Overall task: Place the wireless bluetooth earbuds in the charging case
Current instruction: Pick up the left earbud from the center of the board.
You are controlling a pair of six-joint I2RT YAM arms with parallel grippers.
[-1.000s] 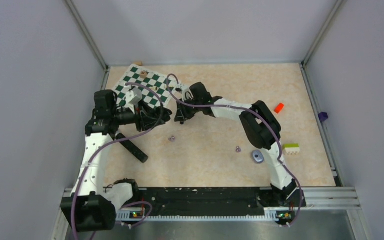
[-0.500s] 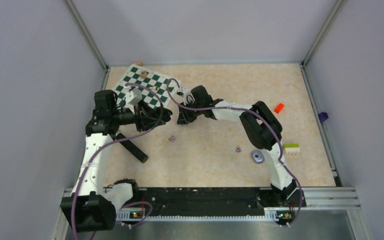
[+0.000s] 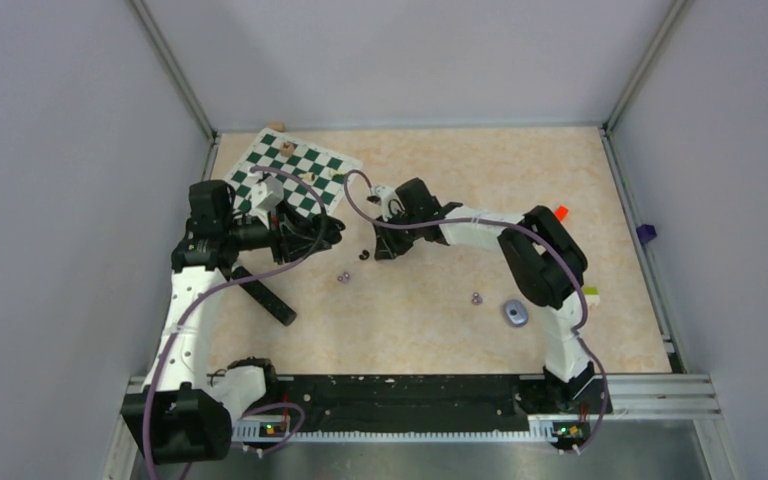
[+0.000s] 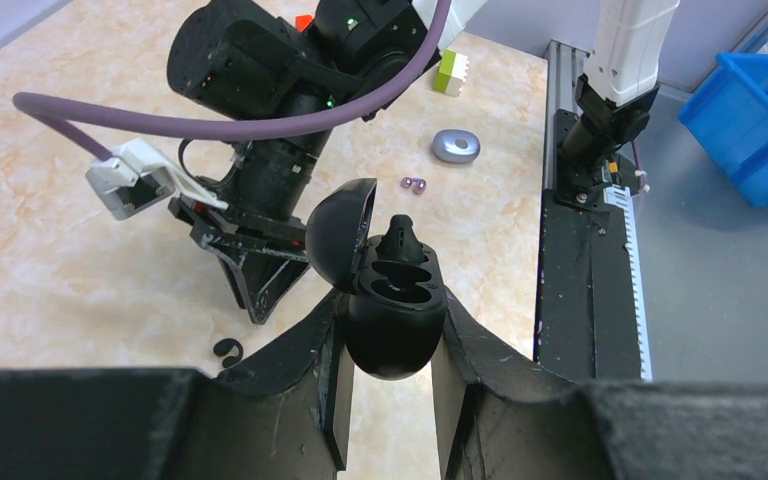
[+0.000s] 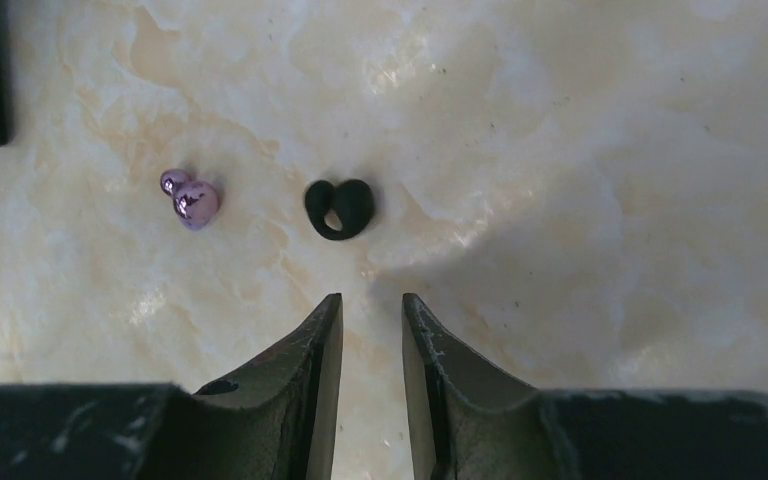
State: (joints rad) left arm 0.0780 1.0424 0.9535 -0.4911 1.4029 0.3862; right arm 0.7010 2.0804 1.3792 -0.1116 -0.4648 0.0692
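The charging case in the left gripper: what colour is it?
Black all over. The charging case shows best in the left wrist view.

We count 2 black buds [image 5: 340, 208] and 2 purple buds [image 5: 190, 198], 4 in all; 1 black case [image 4: 392, 330] and 1 grey case [image 3: 515, 312]; 1 red block [image 3: 561, 211], 1 green block [image 4: 448, 72]; 1 chessboard [image 3: 305, 160].

The top camera sits above and behind me, looking down on the whole table [image 3: 440, 300]. My left wrist camera looks along my left gripper [image 4: 391, 302], close on the black charging case [image 4: 392, 345], across toward my right arm [image 4: 260, 70]. My right wrist camera faces down at a slant, near the table. All three share the black earbud [image 5: 340, 208].
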